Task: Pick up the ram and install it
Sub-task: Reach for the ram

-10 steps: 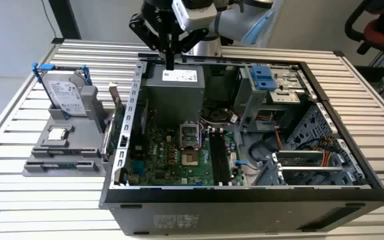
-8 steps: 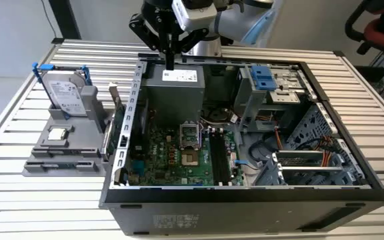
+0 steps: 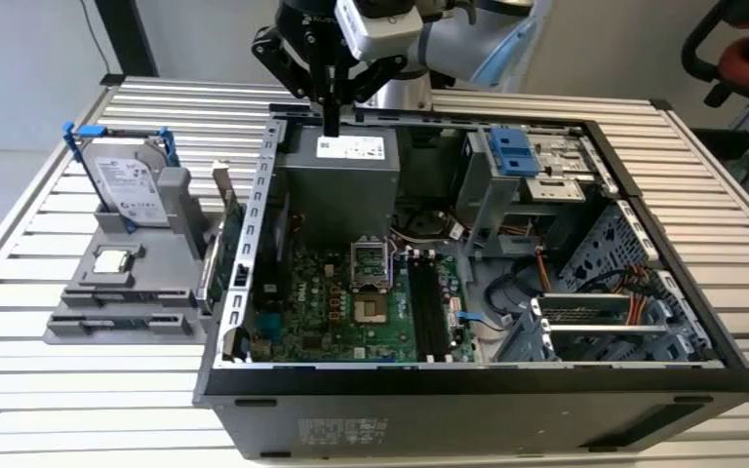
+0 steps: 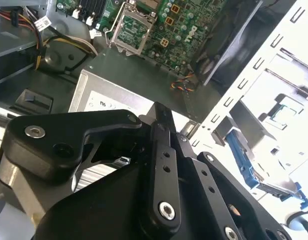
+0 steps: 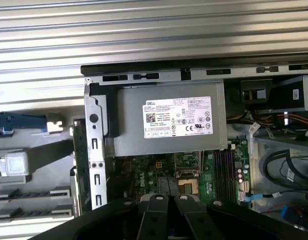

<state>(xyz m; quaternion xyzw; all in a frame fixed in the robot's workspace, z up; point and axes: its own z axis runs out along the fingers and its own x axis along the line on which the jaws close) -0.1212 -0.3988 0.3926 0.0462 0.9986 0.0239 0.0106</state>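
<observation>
The computer case (image 3: 479, 375) lies on its side with the panel off, so the motherboard faces up and can be reached from above. Outside the case and off its wall on the exterior view's left, a grey holder (image 3: 69, 297) keeps the loose parts. The ram (image 3: 128, 321) appears as a thin green strip lying along the holder's front edge, seemingly set on edge in a groove. That probably leaves its long sides free for a pinch from overhead. Further back on the same holder sit the small square processor chip (image 3: 113, 260) and, upright, the hard drive (image 3: 125, 180) with blue rails.

Inside the case, the long dark memory slots (image 3: 429, 312) run beside the processor socket and look unfilled, so the install is judged not yet begun.

At the case's far end sits the grey power supply (image 3: 335, 180), label upward. The gripper (image 3: 332, 122) hangs just above it, pointing straight down. Its fingers are pressed together with nothing between them, as the second wrist view also suggests (image 4: 168, 125). It is over the case's far corner and well apart from the ram.
</observation>
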